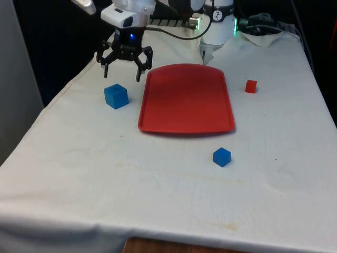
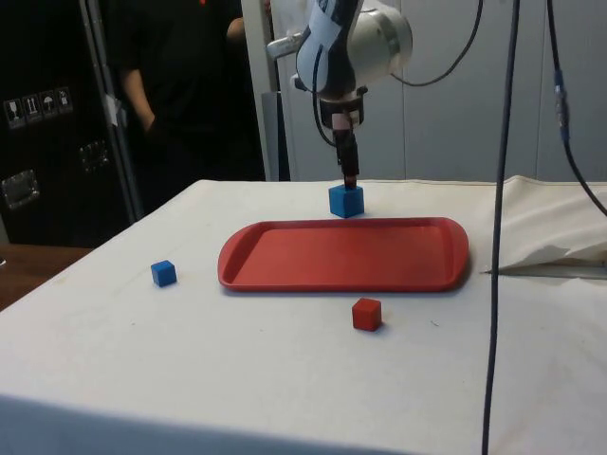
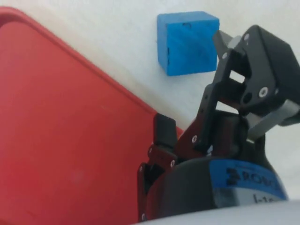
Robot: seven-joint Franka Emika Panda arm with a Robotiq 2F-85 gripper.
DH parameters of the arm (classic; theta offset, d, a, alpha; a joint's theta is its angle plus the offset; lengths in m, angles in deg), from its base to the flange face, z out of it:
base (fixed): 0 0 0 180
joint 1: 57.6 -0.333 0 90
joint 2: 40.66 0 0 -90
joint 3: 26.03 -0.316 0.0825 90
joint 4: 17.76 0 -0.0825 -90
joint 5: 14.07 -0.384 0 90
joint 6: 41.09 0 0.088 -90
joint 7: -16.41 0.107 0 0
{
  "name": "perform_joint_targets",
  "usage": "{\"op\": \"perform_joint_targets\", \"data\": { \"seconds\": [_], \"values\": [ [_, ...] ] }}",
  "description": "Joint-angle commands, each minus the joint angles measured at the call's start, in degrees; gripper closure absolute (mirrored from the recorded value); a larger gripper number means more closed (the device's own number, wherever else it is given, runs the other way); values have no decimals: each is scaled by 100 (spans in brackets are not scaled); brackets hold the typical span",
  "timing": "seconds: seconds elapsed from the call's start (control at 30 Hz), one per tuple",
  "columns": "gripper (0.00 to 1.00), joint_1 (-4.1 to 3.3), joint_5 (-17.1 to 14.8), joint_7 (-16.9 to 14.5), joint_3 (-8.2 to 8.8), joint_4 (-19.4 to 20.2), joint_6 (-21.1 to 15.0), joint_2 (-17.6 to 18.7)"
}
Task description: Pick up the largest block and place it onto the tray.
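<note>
- Largest blue block [image 1: 116,96] sits on the cloth just beside the red tray [image 1: 186,100], on the front view's left.
- We hold our gripper [image 1: 124,67] above it with fingers spread and empty, so we judge a descent comes next.
- Smaller blocks lie well apart.

red tray [image 3: 70,140]: cut off by the wrist picture's edges, one rim and corner showing.
gripper [image 3: 197,98]: its body is cropped at the wrist picture's edge.
person [image 2: 180,85]: stands behind the table in the side view, head cut off, dark clothes merging with the cabinets.
</note>
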Motion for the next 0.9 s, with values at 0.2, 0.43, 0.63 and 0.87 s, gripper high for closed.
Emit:
{"op": "perform_joint_targets", "data": {
  "seconds": [0.2, 0.43, 0.63, 0.87],
  "values": [
    [0, 189, -481, -613, -223, -52, -235, 132],
    [0, 269, -957, -1152, -292, -155, -309, 367],
    [0, 160, -1318, -1507, -120, -258, -155, 653],
    [0, 424, -1954, -2172, -361, -579, -241, 963]
  ]
}}
